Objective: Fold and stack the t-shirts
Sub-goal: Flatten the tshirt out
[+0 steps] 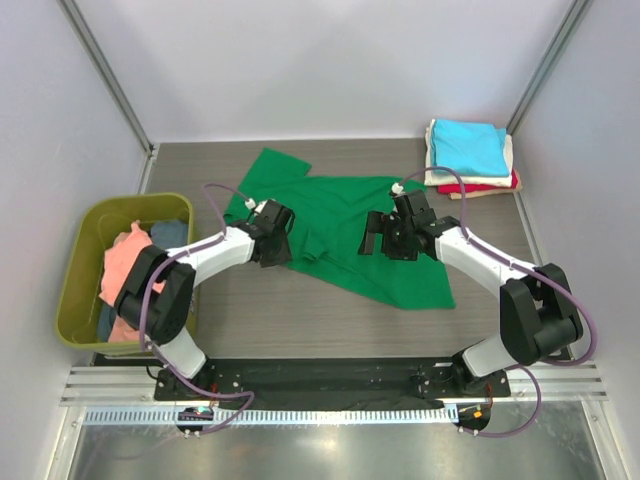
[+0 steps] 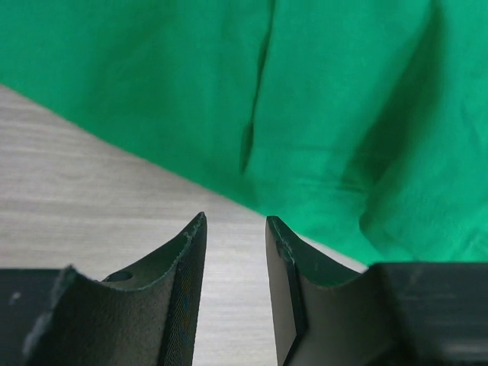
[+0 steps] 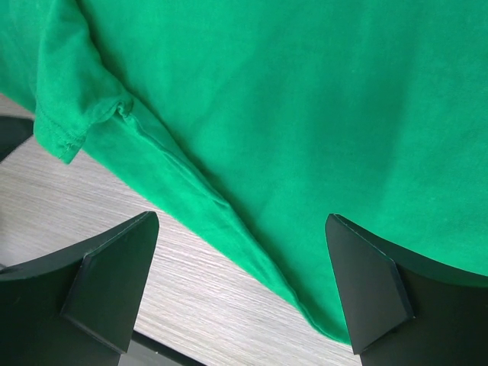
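Fingers (image 2: 187,267) of the left gripper (image 2: 235,221), just right of the olive tub (image 1: 75,285) where a salmon-pink t-shirt (image 1: 125,265) and a blue-grey t-shirt (image 1: 170,233) are left crumpled, are seen narrowly parted, nothing held. Mid-table, the bright green t-shirt (image 1: 345,220) is spread flat, creased, not yet folded. Above it the right gripper (image 3: 242,221) is held wide open, empty. At far right, a folded stack (image 1: 470,150) of cyan, cream and red is finished.

Each arm is built of white links (image 1: 222,248) joined by bulky black joints (image 1: 158,292). A purple cable (image 1: 206,200) is looped along each arm behind the gripper. The left gripper (image 2: 235,221) and right gripper (image 3: 242,221) are fitted with matte black, wedge-shaped fingers (image 3: 114,274). Both bases are mounted on a black plate (image 1: 330,378).
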`<state>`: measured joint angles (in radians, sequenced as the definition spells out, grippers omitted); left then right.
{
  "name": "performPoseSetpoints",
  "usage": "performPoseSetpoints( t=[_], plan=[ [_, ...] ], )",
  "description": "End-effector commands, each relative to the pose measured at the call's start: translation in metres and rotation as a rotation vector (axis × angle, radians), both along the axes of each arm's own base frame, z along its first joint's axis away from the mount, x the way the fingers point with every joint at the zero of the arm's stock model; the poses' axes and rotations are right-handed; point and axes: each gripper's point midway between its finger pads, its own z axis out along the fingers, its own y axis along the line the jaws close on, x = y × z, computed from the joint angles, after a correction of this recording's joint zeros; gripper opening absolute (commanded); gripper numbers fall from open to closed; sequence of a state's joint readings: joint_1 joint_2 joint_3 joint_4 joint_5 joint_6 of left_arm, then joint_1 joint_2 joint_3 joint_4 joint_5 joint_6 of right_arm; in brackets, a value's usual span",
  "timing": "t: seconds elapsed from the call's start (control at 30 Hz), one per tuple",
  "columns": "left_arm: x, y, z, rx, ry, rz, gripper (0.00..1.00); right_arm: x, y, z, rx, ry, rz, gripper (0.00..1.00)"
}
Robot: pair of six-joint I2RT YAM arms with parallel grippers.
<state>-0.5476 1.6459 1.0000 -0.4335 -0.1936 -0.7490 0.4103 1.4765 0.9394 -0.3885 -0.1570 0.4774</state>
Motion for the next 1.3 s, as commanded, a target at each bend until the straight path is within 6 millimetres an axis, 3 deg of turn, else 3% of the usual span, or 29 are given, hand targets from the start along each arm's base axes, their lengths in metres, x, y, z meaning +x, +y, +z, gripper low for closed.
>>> performPoseSetpoints(
  t=[0.0, 0.2, 0.7, 0.97, 1.1, 1.27],
  plan=[
    [0.036, -0.016, 0.025, -0.066, -0.108, -0.007, 0.38, 0.005, 0.009, 0.023, 0.057, -0.058, 0.015, 0.97],
    [0.046, -0.018, 0.011, -0.057, -0.093, -0.007, 0.36, 0.005, 0.009, 0.020, 0.057, -0.053, 0.017, 0.97],
    [0.045, -0.017, -0.010, -0.037, -0.058, -0.018, 0.30, 0.011, 0.015, 0.012, 0.059, -0.034, 0.027, 0.97],
    [0.048, -0.019, 0.002, -0.050, -0.083, -0.027, 0.17, 0.011, 0.014, 0.006, 0.052, -0.022, 0.026, 0.97],
    [0.048, -0.020, 0.001, -0.048, -0.079, -0.033, 0.01, 0.010, 0.014, 0.004, 0.049, -0.015, 0.027, 0.97],
    [0.047, -0.018, 0.014, -0.060, -0.100, -0.027, 0.00, 0.011, 0.012, 0.004, 0.041, -0.020, 0.024, 0.97]
  ],
)
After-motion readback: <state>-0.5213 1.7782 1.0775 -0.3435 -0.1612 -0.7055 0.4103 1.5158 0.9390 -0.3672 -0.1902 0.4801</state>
